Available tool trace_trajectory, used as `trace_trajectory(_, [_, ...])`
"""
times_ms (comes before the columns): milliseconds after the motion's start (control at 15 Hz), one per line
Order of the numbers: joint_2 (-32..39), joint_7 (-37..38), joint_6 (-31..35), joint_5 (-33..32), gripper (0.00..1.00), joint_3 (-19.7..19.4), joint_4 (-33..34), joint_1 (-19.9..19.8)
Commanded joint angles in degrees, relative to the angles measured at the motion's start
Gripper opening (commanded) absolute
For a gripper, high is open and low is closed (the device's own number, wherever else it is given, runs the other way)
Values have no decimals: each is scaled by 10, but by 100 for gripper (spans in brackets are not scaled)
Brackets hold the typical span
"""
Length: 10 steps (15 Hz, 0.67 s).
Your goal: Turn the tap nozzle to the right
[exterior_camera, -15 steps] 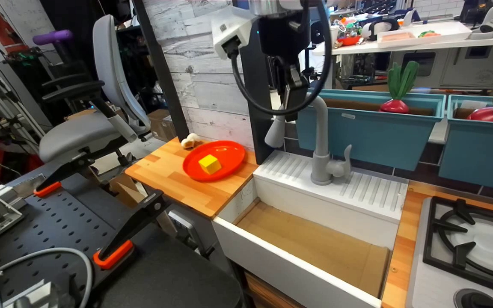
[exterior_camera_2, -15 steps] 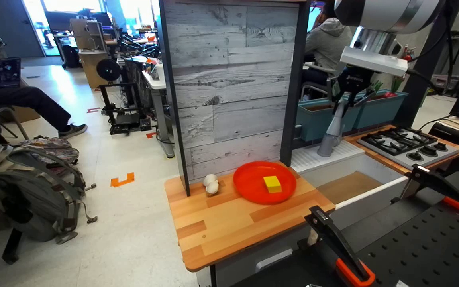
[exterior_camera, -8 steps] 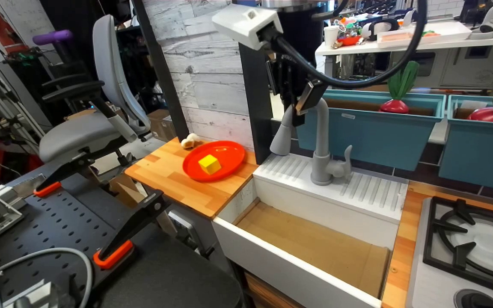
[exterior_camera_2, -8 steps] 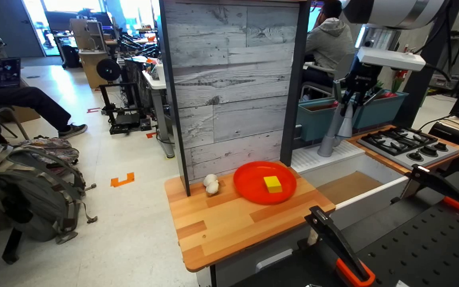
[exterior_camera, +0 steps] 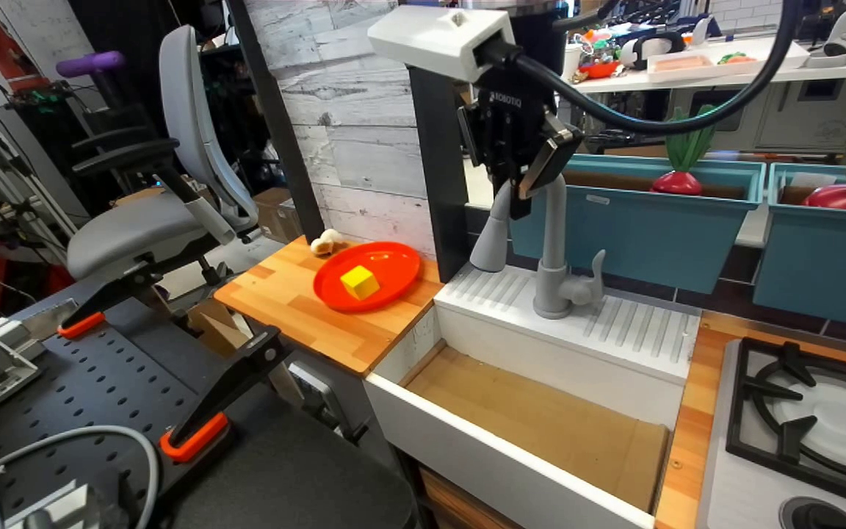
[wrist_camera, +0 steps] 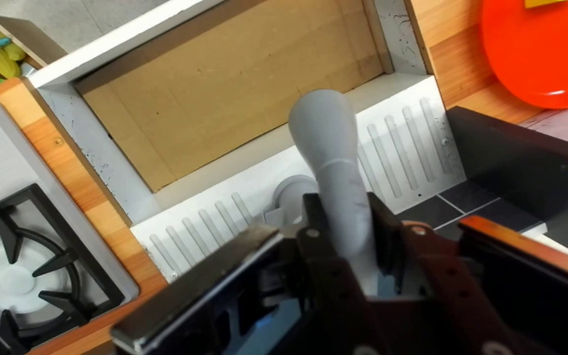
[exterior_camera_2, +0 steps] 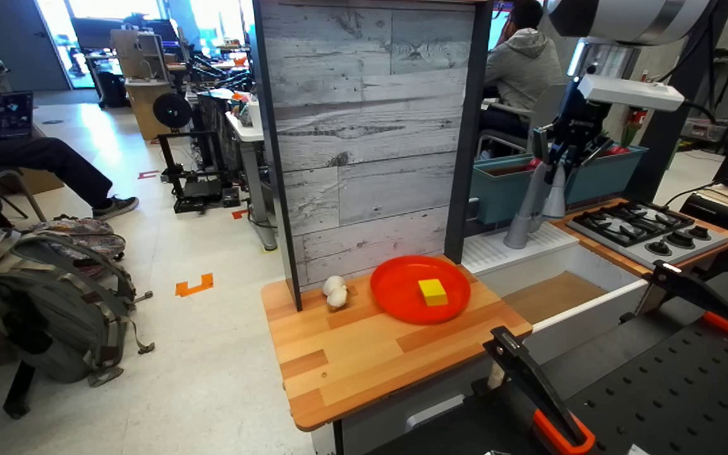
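Observation:
The tap nozzle is a matte grey gooseneck spout at the back of the white sink. Its flared end points down over the ribbed ledge. It also shows in an exterior view. My gripper is shut on the nozzle just above the flared end, one finger on each side. In the wrist view the nozzle passes between the black fingers, which appear to touch it. The fingers hide part of the arch. The small lever handle is at the base, apart from my gripper.
A red plate with a yellow block and small white objects lie on the wooden counter. A dark post stands close beside the tap. Teal planters hang behind it. A stove is beside the sink.
My gripper and the nozzle's flared end have swung together to the right in both exterior views, more in the first half second than after. The tap base has stayed put.

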Motion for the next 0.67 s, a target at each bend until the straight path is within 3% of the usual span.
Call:
trace_trajectory(0, [-52,-21,-57,-45,6,-24,-26,-34])
trace_trajectory(200, [-52,-15,-54,-46,6,-26,-26,-30])
trace_trajectory(267, [-51,-10,-52,-47,49,-27,-27,-27])
trace_trajectory(400, [-53,-3,-53,-55,56,-32,-29,-19])
trace_trajectory(600, [-64,5,-59,-78,79,-41,-36,-9])
